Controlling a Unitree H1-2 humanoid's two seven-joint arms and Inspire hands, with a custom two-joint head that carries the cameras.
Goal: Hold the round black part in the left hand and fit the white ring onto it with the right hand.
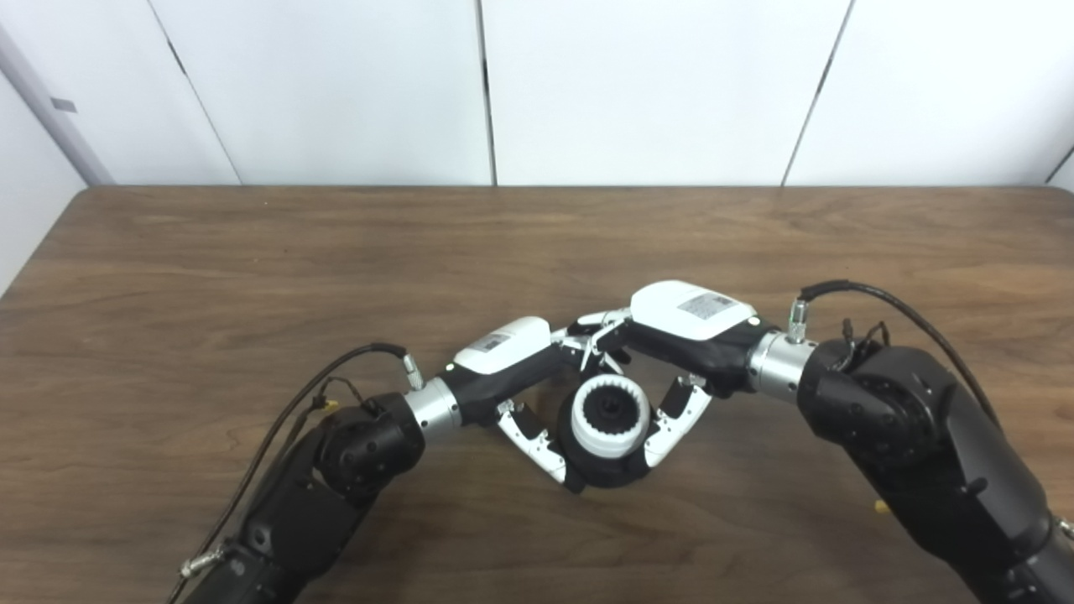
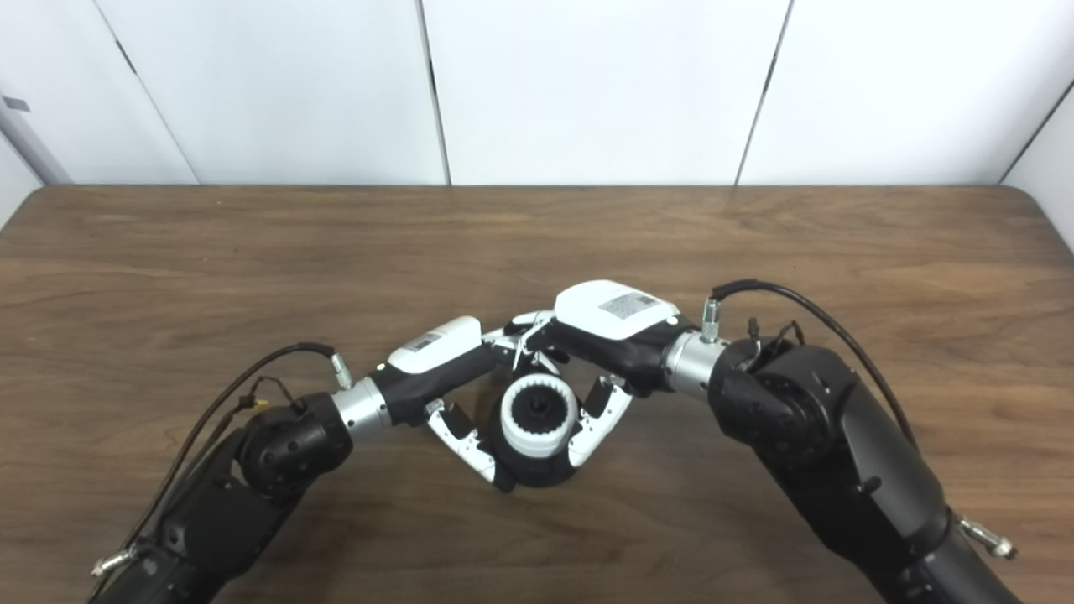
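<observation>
Nearest the camera, both black forearms come in from the bottom edge and meet at mid-table. Between them sits the black part (image 1: pixel 606 476), low over the table (image 1: pixel 252 277); whether it rests on the wood or is lifted just clear cannot be told. The white ring (image 1: pixel 610 415) sits on top of it, its toothed inner edge showing around a dark centre.

The left robot hand (image 1: pixel 512 373) closes around the black part, a finger running along its left side down to the base. The right robot hand (image 1: pixel 671 356) is closed on the ring and part from the right, one finger lying against the right flank; whether it grips the ring alone or only steadies it is not clear.

By my judgement the task is nearly done: the ring looks placed on the part, and what may remain is pressing it fully home and letting go.

Beyond the hands the fingertips meet in a tangle. The right eye view shows more of the table's right end and its rounded corner; the left eye view shows more of the left wall. Neither shows the seat of the ring.
</observation>
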